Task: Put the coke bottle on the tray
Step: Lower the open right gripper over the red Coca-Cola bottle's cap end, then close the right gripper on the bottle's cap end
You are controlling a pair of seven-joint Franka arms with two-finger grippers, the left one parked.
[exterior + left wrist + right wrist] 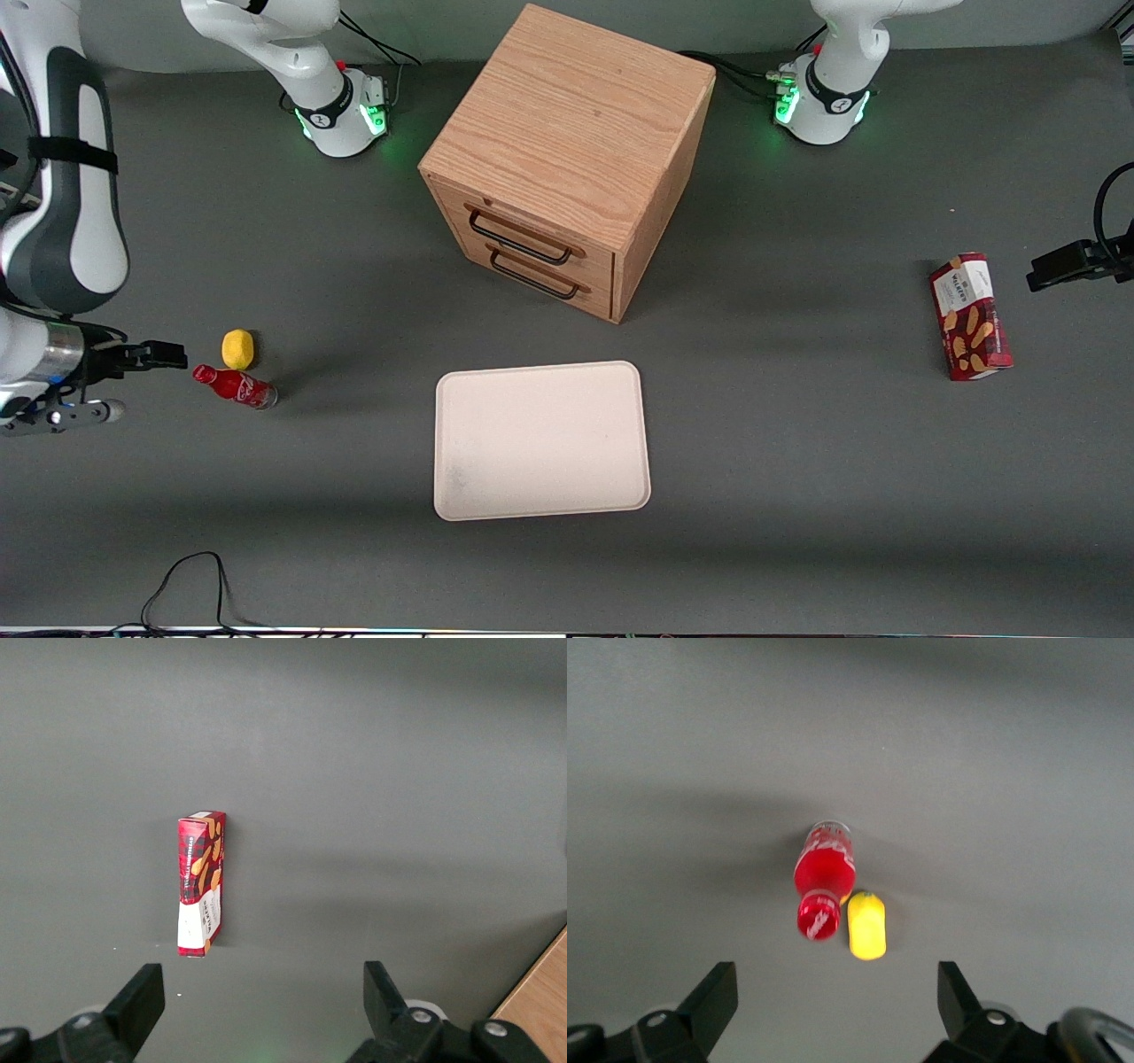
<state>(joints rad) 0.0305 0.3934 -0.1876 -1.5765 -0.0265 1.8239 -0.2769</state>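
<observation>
2 fingers spread, gripper (837, 1010) above table, holds nothing | coke bottle (236, 387) standing beside lemon (237, 348) | tray (541, 440) well apart

The coke bottle (236, 387) stands on the table (797, 461) just beside the lemon (237, 348), toward the working arm's end, the open-fingered gripper (146, 383) near it, the tray (540, 440) in front of the drawer box (567, 159), and a biscuit box (970, 316) toward the parked arm's end.

Even, soft overhead light with faint shadows; right wrist view slightly blurred, others sharp.
</observation>
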